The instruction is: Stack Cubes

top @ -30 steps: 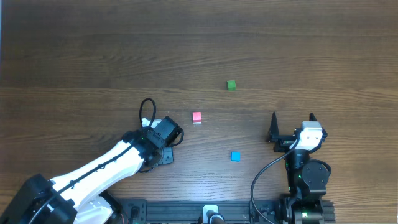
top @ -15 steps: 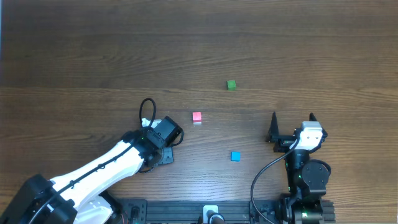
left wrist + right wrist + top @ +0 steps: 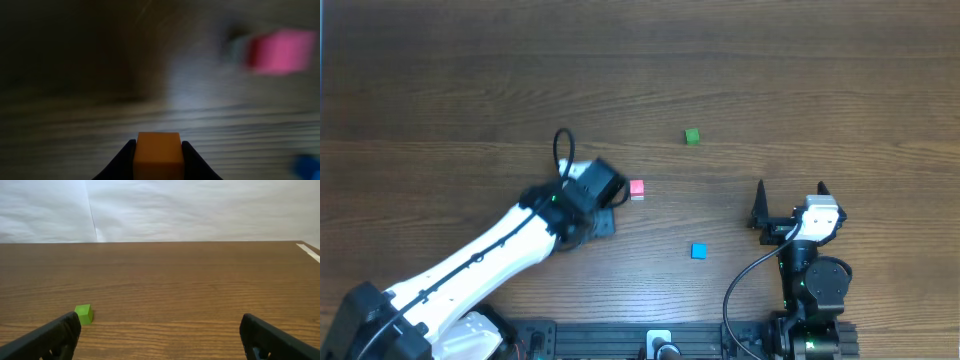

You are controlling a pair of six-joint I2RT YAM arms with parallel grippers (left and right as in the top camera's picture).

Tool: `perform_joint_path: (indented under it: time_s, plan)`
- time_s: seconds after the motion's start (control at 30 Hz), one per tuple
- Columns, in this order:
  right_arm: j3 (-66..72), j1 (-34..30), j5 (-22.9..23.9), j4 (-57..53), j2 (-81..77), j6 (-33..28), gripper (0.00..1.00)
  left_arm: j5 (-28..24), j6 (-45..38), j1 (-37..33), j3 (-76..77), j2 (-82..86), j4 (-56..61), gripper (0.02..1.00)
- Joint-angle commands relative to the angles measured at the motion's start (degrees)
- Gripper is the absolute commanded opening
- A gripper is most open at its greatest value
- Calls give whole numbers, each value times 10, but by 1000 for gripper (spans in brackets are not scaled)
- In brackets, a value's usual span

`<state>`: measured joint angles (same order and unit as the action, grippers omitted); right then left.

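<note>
The left gripper [image 3: 158,156] is clamping a small orange cube [image 3: 158,146] between its two dark fingers [image 3: 124,159], which are pressing flat on opposite faces. The cube is looking smooth and matte with crisp edges, and it is hanging above the wooden table [image 3: 470,90], a dark brown surface with fine straight grain. In the left wrist view a pink cube [image 3: 282,50] is lying ahead of the held cube and off to one side, blurred, apart from it. A blue cube [image 3: 305,164] is showing at that view's edge. In the top view the left arm, white-shelled with black joints and a looping black cable, is stretching diagonally from the bottom-left corner toward the middle, its wrist sitting just beside the pink cube.

The right gripper [image 3: 790,195] is standing with its two black pointed fingers spread wide, gripping nothing. It is resting low near its own base, the arm folded upright. A small green cube [image 3: 84,314] is lying well ahead of it on the table, off toward one finger.
</note>
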<state>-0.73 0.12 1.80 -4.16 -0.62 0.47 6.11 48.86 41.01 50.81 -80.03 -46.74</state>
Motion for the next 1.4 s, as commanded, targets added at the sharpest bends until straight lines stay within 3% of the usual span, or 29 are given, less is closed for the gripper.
perform_joint_path:
  time_s: [0.03, 0.33, 1.4]
  plan:
    - [4, -3, -5, 1, 3, 3, 991, 15, -22, 1, 128, -61, -38, 60]
    - [4, -3, -5, 1, 3, 3, 993, 15, -37, 12, 241, -181, -49, 56]
    - [4, -3, -5, 1, 3, 3, 993, 15, -37, 22, 249, -240, -4, 42]
